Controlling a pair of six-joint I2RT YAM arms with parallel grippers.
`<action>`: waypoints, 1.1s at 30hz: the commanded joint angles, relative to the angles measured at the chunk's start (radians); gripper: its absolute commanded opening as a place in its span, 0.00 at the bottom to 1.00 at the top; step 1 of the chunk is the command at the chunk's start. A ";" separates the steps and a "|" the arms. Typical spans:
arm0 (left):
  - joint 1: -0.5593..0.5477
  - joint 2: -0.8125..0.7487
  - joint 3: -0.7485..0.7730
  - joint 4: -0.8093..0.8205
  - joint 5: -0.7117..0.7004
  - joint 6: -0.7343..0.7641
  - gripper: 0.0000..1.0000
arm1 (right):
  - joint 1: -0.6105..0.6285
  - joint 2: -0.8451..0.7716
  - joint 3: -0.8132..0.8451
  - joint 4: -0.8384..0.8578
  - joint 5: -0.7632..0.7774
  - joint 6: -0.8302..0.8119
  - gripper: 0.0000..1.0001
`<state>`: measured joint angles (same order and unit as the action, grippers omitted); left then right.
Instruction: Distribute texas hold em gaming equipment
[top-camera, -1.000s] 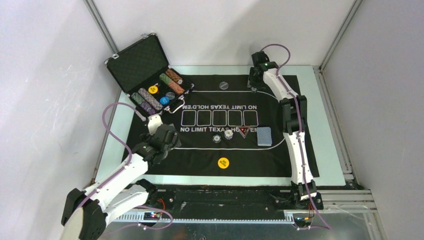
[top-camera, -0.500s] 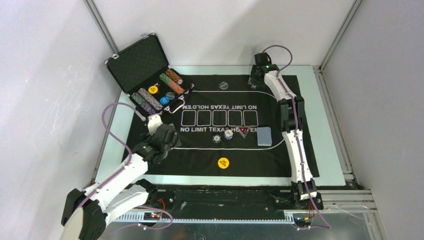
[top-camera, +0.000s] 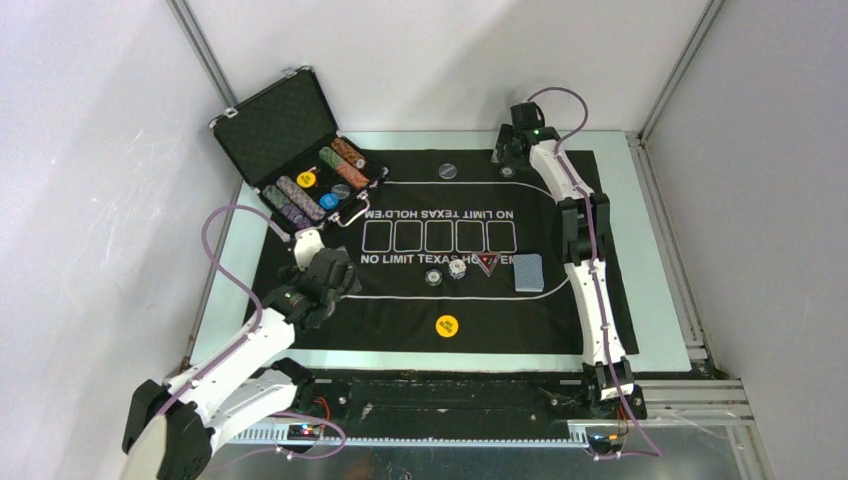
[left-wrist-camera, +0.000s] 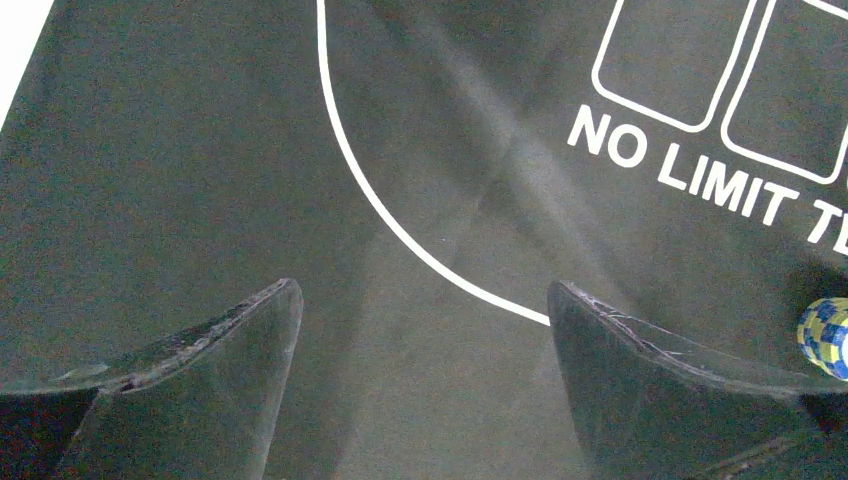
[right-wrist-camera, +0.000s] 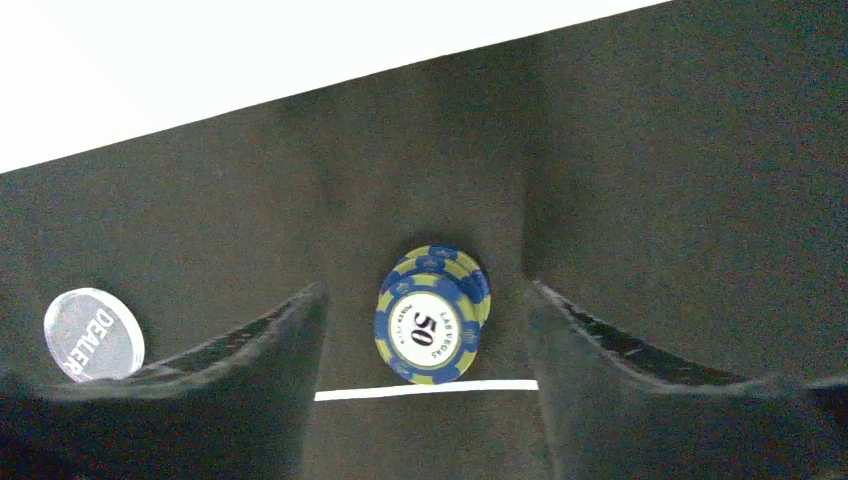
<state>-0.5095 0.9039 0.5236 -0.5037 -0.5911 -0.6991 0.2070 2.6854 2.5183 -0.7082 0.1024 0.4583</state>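
Right fingers (right-wrist-camera: 250, 370) spread either side of a small blue-yellow chip stack (right-wrist-camera: 432, 315); left fingers (left-wrist-camera: 200, 390) spread, holding nothing.

Chip stack, top face marked 50, lies on the black mat (top-camera: 400, 315) near the desk's far edge, right of centre, touching neither finger; grey dealer disc (right-wrist-camera: 93, 333) lies well to its left. Left fingers hang over bare mat toward the left edge, above the white curved line. Mid-mat: two chips (top-camera: 445, 272), triangle marker (top-camera: 487, 263) and blue-backed cards (top-camera: 528, 272) in a row; yellow disc (top-camera: 447, 325) nearer the near edge. Open case (top-camera: 300, 170) at the far left corner holds chip rows.
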 joint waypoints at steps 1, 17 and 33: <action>0.007 -0.037 0.024 0.009 -0.026 0.009 1.00 | -0.003 -0.003 0.052 0.025 0.016 -0.012 0.84; 0.006 -0.063 0.011 -0.001 -0.020 -0.003 1.00 | 0.020 -0.250 -0.173 0.173 0.028 -0.167 1.00; 0.007 -0.075 -0.001 0.011 -0.001 0.001 1.00 | 0.185 -0.140 -0.249 0.074 0.353 -0.946 1.00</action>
<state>-0.5091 0.8303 0.5232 -0.5114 -0.5728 -0.6994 0.3538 2.5015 2.2650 -0.6563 0.3084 -0.2588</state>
